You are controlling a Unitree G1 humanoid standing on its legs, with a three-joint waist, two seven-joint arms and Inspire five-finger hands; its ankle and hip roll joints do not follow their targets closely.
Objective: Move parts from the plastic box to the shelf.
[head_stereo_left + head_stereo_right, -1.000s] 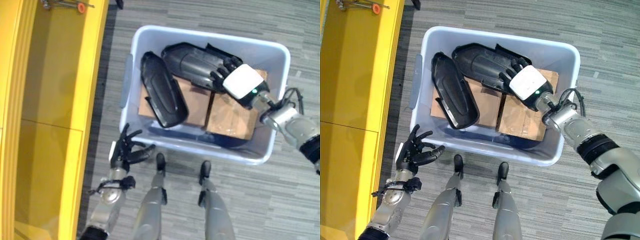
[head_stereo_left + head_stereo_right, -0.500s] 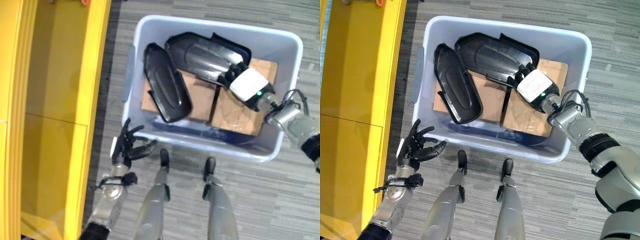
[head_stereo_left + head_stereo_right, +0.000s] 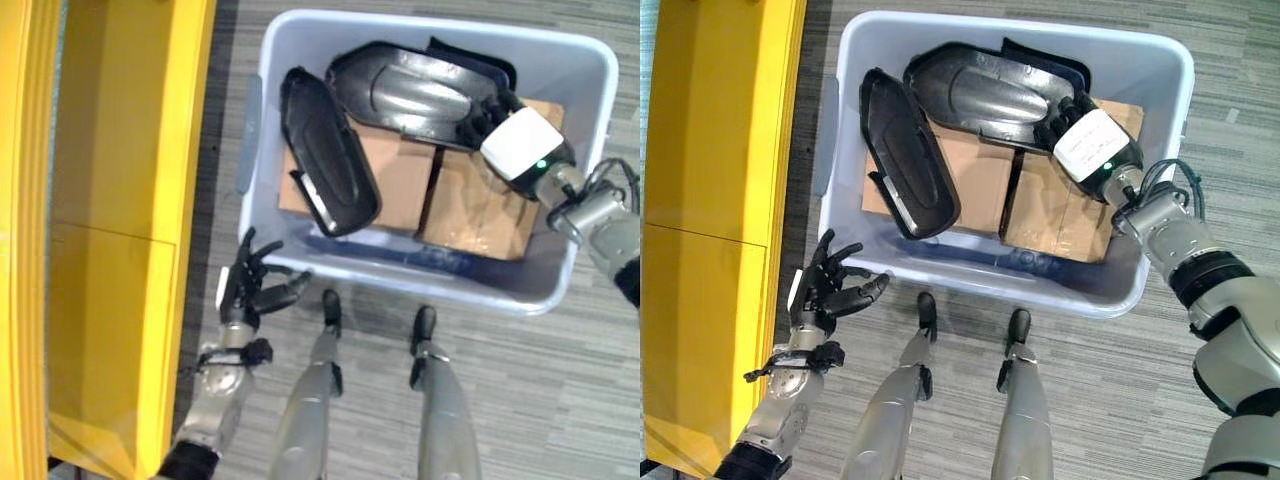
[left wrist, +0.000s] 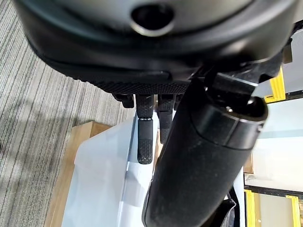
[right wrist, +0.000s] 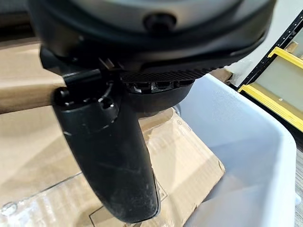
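Plastic box holds two black parts; right hand grips the larger part

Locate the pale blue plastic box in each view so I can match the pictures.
Left eye view: pale blue plastic box, upper centre, beside the yellow shelf.
Right eye view: box, upper centre.
Left wrist view: its pale wall past the left robot hand.
Right wrist view: its wall beside the right robot hand.
Shared landmark: brown cardboard lining the box.
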